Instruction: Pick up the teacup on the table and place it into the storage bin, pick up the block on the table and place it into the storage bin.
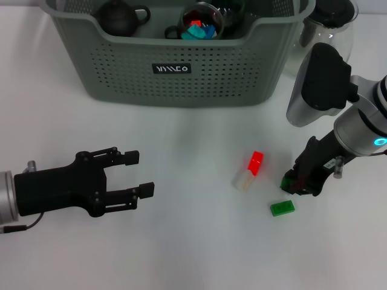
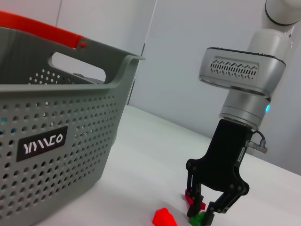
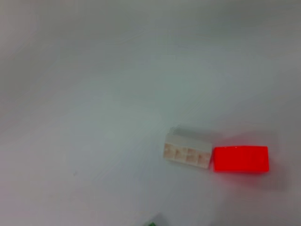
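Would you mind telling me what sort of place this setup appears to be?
Probably a robot test bench: a plain white table, a grey-green storage bin of teaware, and scattered toy blocks.

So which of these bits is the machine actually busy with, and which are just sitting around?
Part of the job:
- storage bin
- glass teacup, already inside it
- green block, red block, white block on the table
- right gripper, down at another green block

Just lying about:
- glass pot beside the bin
- dark teapot in the bin
- left gripper, idle, open
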Controlling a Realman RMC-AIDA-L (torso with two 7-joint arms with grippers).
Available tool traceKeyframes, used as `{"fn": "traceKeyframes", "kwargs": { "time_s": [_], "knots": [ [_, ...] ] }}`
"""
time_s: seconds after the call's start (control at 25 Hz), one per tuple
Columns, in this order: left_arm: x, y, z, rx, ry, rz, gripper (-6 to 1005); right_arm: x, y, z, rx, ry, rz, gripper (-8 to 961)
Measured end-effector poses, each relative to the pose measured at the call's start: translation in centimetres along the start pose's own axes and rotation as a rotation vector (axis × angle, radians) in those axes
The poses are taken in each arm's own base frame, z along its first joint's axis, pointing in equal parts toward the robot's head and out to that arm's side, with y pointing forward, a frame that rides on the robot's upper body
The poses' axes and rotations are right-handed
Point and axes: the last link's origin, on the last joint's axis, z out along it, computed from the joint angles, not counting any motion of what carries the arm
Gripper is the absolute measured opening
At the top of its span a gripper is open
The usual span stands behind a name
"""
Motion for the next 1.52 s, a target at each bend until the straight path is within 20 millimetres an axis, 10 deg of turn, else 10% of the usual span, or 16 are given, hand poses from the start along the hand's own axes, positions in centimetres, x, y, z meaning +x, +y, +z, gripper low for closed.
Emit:
{"fn": "traceKeyframes", "kwargs": {
  "time_s": [0.28,0.88,1.28,1.52],
  "knots": [
    [0.0,0.0,0.0,0.0,0.0,0.0,763,-0.4,0.0,-1.1,-0.01,-0.052,0.012,204],
    [-0.6,0.7,-0.4,-0.036,-0.034,-0.011,763,-1.7,-1.2,-10.5,-0.029,-0.715,0.012,228],
    [-0.7,0.9,-0.3,-0.061,-0.052,-0.014,763,-10.4,-4.6,-16.6,0.167,-0.948,0.187,245],
    [-0.5,0.8,0.0,-0.064,-0.046,-0.015,763,-14.3,-6.6,-15.6,0.28,-0.922,0.296,255]
  ]
}}
